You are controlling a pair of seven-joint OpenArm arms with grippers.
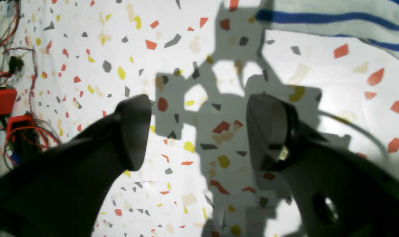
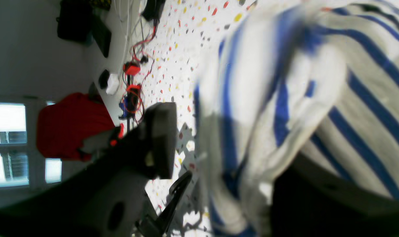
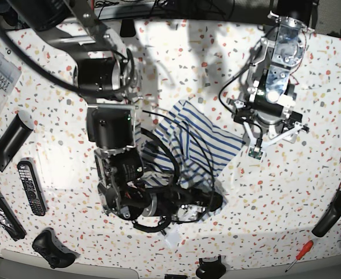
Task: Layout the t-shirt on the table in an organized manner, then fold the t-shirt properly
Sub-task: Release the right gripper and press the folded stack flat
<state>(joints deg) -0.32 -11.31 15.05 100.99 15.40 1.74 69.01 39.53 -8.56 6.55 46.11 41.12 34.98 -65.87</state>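
The t-shirt [image 3: 196, 136], white with thin blue stripes, lies crumpled in the middle of the table [image 3: 286, 192]. My right gripper [image 3: 214, 201] is raised at the shirt's near edge. In the right wrist view the t-shirt [image 2: 285, 98] is blurred, and the cloth drapes over one finger while the other finger [image 2: 161, 138] stands clear of it, jaws apart. My left gripper [image 3: 266, 136] hovers beside the shirt's right edge. In the left wrist view the left gripper [image 1: 202, 131] is wide open over bare table [image 1: 87, 49], with a striped shirt edge [image 1: 334, 16] at the top right.
A remote [image 3: 31, 186], a black bar [image 3: 10, 142] and a game controller [image 3: 53, 247] lie along the left side. A screwdriver [image 3: 298, 256] and a black handle [image 3: 330, 215] lie at the right. Red wiring [image 1: 8, 108] sits at the table's edge. A person in red [image 2: 71, 125] stands beyond it.
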